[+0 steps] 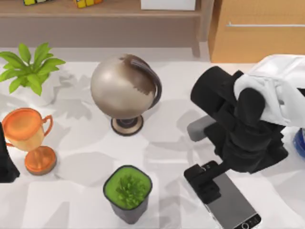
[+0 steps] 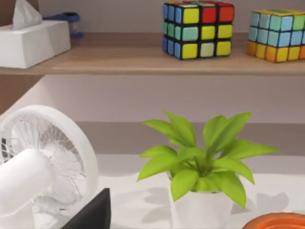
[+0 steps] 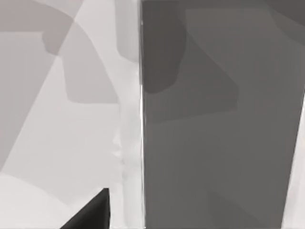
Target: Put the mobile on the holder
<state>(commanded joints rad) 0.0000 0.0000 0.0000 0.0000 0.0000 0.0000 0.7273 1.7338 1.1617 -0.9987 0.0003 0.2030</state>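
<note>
The mobile (image 1: pixel 236 202) lies flat near the table's front right, grey screen up, its black bezel toward the front edge. My right gripper (image 1: pixel 204 181) hangs low over its far end. It is open: in the right wrist view one black finger (image 3: pixel 90 212) stands clear of the silver rim of the mobile (image 3: pixel 214 119). A grey block, part of my right gripper, pokes out from under the right arm just behind the mobile. My left gripper (image 1: pixel 5 164) is parked at the table's left edge, open, with one finger (image 2: pixel 93 214) showing.
A globe (image 1: pixel 125 88) stands mid-table, a dark pot of grass (image 1: pixel 127 188) in front of it. An orange trophy (image 1: pixel 28 131) and a leafy plant (image 1: pixel 31 69) are on the left. A blue object (image 1: pixel 300 143) sits at the right edge. A white fan (image 2: pixel 43 162) stands near the left arm.
</note>
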